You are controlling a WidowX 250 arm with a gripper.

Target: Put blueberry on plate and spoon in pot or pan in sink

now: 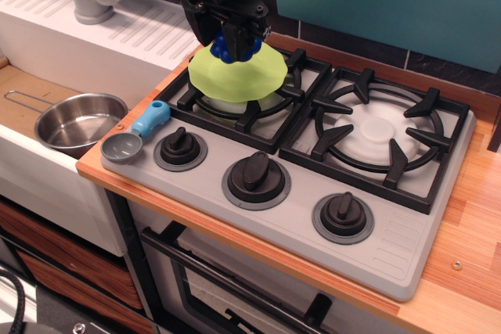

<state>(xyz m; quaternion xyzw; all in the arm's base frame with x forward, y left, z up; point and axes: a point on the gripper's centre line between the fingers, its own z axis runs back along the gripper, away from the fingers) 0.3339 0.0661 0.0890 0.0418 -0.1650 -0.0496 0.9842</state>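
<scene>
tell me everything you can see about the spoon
The spoon is a short scoop with a round grey bowl and a stubby light-blue handle, plastic by its look. It lies flat at the stove's front-left corner, bowl toward the counter edge, handle pointing toward the left burner, beside the leftmost knob. Nothing grips it.

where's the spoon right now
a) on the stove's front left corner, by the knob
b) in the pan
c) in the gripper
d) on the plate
a: the spoon lies on the stove at its front left corner, beside the leftmost knob, outside the pan in the sink.
</scene>
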